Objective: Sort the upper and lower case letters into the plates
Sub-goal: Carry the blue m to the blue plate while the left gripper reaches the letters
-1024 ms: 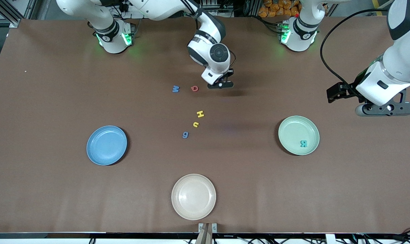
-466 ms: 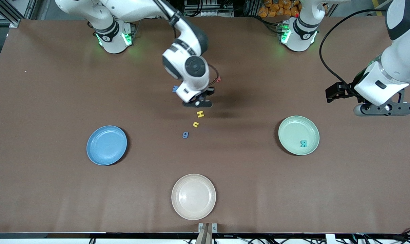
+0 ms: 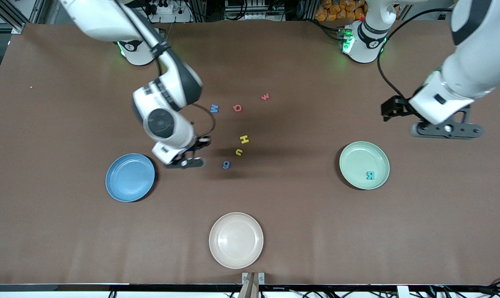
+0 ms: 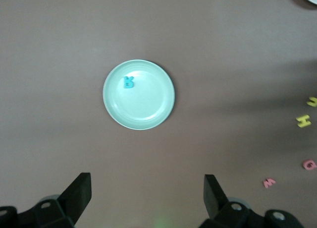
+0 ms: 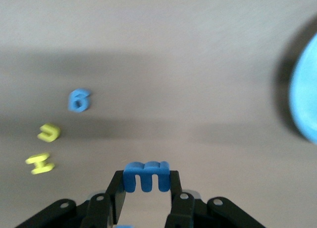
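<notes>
While the mint plate (image 3: 364, 165) holds a teal letter (image 3: 369, 175), blue plate (image 3: 130, 177) bare, right hand (image 5: 146, 198) gripping a blue m (image 5: 146, 175), left hand (image 4: 147, 200) wide.

a cream-beige plate (image 3: 236, 240) sits on the brown counter (image 3: 68, 231), close to the edge nearest the front camera and about midway between the two ends. it holds nothing. past the counter's top edge stand metal framing (image 3: 10, 16), black cables (image 3: 250, 8) and a heap of orange objects (image 3: 338, 9).
</notes>
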Motion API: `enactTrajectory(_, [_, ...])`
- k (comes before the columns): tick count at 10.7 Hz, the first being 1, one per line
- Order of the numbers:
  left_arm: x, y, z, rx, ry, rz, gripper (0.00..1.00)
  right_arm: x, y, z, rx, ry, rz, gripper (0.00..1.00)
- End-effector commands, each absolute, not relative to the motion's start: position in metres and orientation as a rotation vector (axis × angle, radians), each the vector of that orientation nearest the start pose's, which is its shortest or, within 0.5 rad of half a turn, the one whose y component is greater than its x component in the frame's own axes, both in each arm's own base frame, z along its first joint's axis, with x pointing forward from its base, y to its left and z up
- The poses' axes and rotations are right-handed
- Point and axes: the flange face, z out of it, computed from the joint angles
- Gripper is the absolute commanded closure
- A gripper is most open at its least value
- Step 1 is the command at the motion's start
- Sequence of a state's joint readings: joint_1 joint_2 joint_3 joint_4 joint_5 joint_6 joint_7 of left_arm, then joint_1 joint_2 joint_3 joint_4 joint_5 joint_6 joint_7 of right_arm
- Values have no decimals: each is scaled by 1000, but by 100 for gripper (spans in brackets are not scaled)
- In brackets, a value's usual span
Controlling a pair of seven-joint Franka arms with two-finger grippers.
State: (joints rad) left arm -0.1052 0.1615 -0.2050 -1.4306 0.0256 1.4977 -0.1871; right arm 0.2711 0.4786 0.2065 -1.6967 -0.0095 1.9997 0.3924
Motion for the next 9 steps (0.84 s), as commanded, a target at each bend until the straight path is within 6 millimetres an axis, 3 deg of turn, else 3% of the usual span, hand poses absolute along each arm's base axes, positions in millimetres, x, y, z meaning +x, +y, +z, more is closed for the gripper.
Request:
enactTrajectory(1, [552,-223,585,-3161,317,208,0,612,223,314,-3168,-242,249,100])
enactTrajectory(6, [518,-348,546,-3206,271,250,0,641,133,291,-3233,-424,235,98])
enactTrajectory(8, [496,-400,518,-3186,328,276,0,649,105,283,-3208,-531,220,76])
enactTrajectory(9, [496,-416,502,-3201,263,258,0,649,103,279,-3204,-539,228,42])
